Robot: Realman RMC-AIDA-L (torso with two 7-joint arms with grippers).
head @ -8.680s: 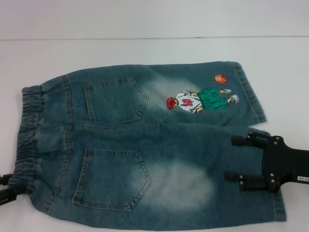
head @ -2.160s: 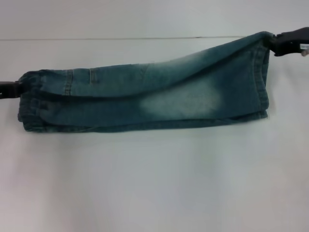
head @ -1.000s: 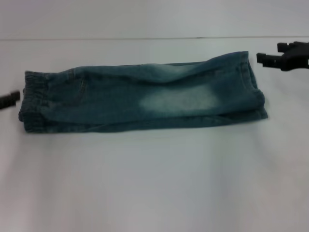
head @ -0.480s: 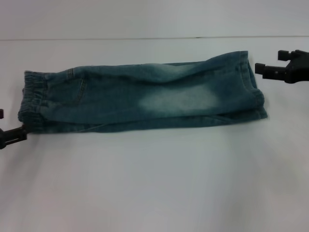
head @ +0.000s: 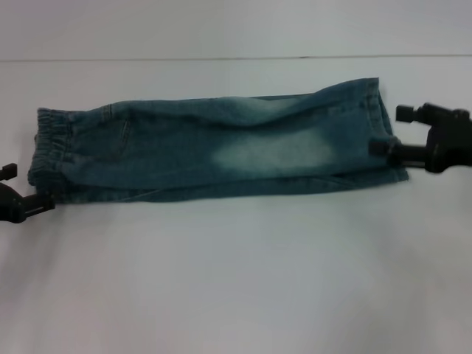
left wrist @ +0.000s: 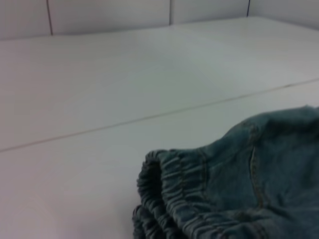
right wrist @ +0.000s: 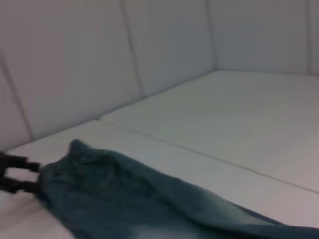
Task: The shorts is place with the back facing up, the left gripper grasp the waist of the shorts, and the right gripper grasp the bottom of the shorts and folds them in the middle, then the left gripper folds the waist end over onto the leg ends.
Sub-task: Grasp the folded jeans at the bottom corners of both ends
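Note:
The denim shorts lie folded lengthwise across the white table, elastic waist on the left and leg ends on the right. My left gripper is open at the waist's near corner, one fingertip against the cloth. Close up in the left wrist view is the gathered waistband. My right gripper is open at the leg ends, its nearer fingertip above the hem. The right wrist view shows the shorts lengthwise, with the left gripper at their far end.
The white table stretches wide in front of the shorts. A thin seam runs across the table behind them, with a white wall beyond.
The right gripper has moved higher and farther back, from over the near leg's end to the hem's middle. The left gripper edged in at the waist's near corner. The shorts, laid out flat before, are now folded lengthwise.

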